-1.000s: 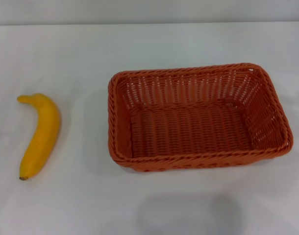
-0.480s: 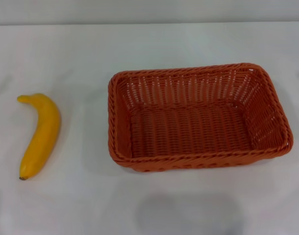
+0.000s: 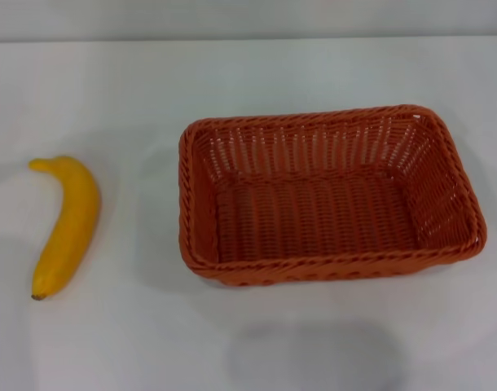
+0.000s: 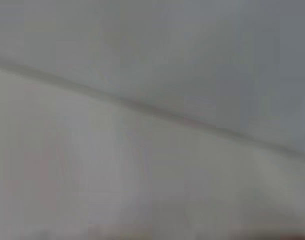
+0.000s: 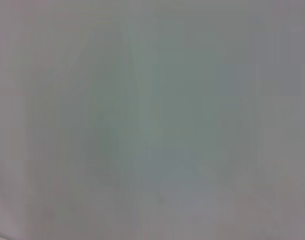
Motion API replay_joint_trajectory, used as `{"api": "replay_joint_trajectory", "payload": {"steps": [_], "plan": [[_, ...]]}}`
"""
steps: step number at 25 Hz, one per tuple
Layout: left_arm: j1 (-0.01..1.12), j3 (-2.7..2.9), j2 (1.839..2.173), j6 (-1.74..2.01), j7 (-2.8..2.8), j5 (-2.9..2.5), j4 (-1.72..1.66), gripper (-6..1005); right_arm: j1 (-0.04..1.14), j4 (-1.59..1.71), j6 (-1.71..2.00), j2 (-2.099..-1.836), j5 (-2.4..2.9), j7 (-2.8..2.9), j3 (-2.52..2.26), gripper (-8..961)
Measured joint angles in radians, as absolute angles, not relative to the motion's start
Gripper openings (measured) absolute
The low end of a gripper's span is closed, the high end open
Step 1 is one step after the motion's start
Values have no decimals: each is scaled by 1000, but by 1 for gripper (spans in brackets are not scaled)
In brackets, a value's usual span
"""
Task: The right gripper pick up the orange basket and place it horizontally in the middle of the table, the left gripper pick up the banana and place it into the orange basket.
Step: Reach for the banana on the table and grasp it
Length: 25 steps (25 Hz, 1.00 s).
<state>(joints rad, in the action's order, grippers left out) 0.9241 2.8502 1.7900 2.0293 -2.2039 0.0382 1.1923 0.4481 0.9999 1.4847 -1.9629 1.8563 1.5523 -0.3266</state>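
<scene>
Head view: neither arm nor its tool is in frame, so arm pose and whether either tool is apart or together cannot be told. The orange basket [image 3: 330, 195] sits on the white table [image 3: 110, 81], right of centre, long side running left to right, opening upward, nothing inside it. The banana [image 3: 66, 226] lies flat on the table on the robot's left, well apart from the basket, lengthwise toward and away from the robot, stem end at the far side, dark tip at the near side, curve bulging toward the basket. Both wrist views show only a pale blurred surface; the left one has a faint diagonal edge crossing it.
</scene>
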Motion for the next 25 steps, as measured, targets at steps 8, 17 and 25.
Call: {"api": "replay_joint_trajectory", "payload": {"steps": [8,17,25], "plan": [[1131,2851,1797,1878,-2186,-470,937,811,456,982,1451,-1995,1832,1462,-334,682],[1245,2849,1831,1603,-2374,-738,580,795,456,944,1450,-2001,1775,1444,-362,682],[1273,2847,1906,1509,-2463,-832,505,781,457,919,1451,-2002,1765,1441,-362,681]]}}
